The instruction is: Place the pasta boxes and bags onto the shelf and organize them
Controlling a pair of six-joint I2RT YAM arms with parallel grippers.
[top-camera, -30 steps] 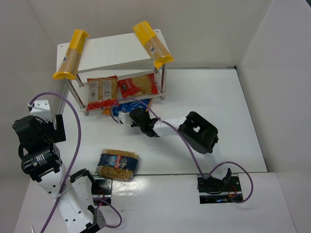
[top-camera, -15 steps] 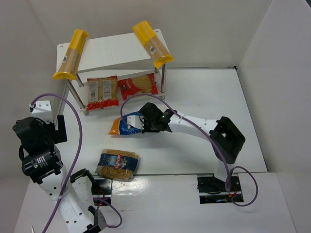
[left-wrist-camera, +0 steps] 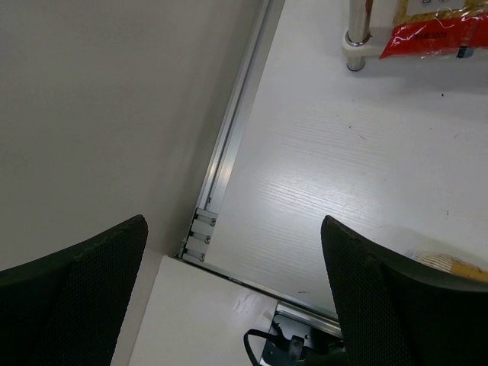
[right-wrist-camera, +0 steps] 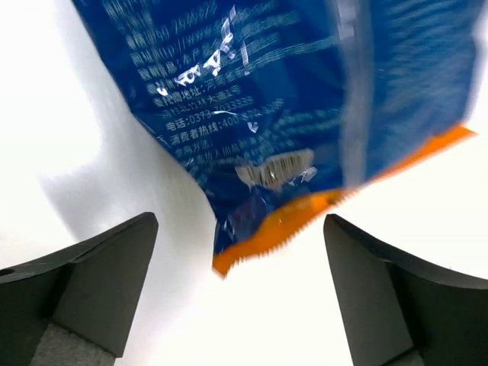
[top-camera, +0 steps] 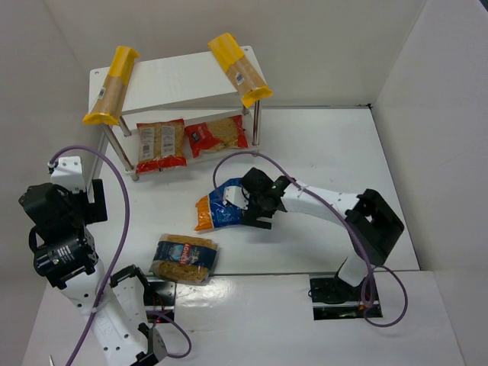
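Observation:
The shelf (top-camera: 183, 76) stands at the back left with two yellow pasta boxes (top-camera: 113, 85) (top-camera: 240, 69) lying across its top board. Two red-trimmed bags (top-camera: 160, 145) (top-camera: 217, 135) lie on its lower tier. A large blue bag with an orange end (top-camera: 216, 210) (right-wrist-camera: 267, 114) lies on the table in front of the shelf. My right gripper (top-camera: 244, 207) (right-wrist-camera: 240, 305) is open, its fingers wide on either side of the bag's near end without touching it. A clear bag with a blue label (top-camera: 184, 258) lies near the front edge. My left gripper (left-wrist-camera: 236, 305) is open and holds nothing.
The left arm (top-camera: 57, 229) is raised at the far left by the side wall. A shelf leg (left-wrist-camera: 357, 34) and a red bag's edge (left-wrist-camera: 435, 30) show in the left wrist view. White walls close in the table on the left, back and right.
My right gripper pulled the blue bag away from the shelf toward the front right, then opened and let it go on the table. The left arm has barely moved.

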